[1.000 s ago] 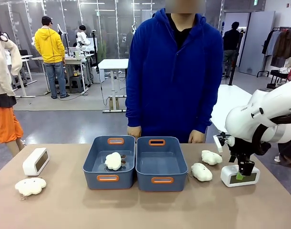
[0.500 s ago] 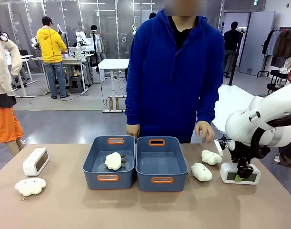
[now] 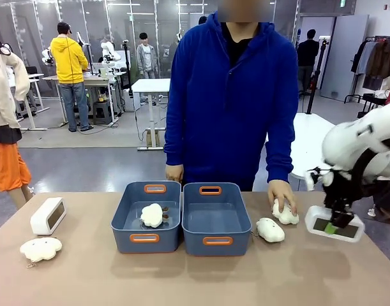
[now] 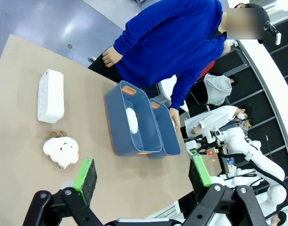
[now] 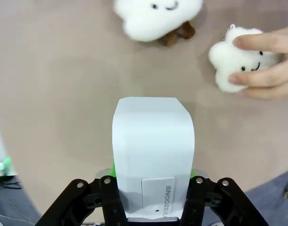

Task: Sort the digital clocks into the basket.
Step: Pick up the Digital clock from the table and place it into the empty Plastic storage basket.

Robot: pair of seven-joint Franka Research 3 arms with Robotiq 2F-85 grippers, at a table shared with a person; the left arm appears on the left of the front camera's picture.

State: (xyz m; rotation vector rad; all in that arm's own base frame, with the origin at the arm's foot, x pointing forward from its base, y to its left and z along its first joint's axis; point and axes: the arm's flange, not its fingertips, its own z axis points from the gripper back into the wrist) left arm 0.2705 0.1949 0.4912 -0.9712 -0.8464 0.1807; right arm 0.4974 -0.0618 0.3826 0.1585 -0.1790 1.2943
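The right claw point(image 3: 333, 227) clenches a white digital clock point(image 3: 321, 220), tilted above the counter's point(image 3: 182, 280) right end, near a person's hand point(image 3: 282, 193) resting on a cloud plush point(image 3: 288, 217); the empty blue basket point(image 3: 215, 241) sits mid-counter, the second clock point(image 3: 48, 215) far left; the left claw point(image 4: 143, 173) gapes, released

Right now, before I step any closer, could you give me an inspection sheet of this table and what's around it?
Surface: brown table, no spills seen.
Job's things: white clock held tilted; second clock standing at the table's left; left basket and right basket side by side, no clock in either.
Clutter: cloud toys: basket plush in the left basket, left plush, right plush, fourth plush under the person's hand.
Grippers: right pincer shut on the white clock; left pincer open, holding nothing.
Cables: some by the desks farther back.
Surroundings: person in blue top across the table; other people farther back.
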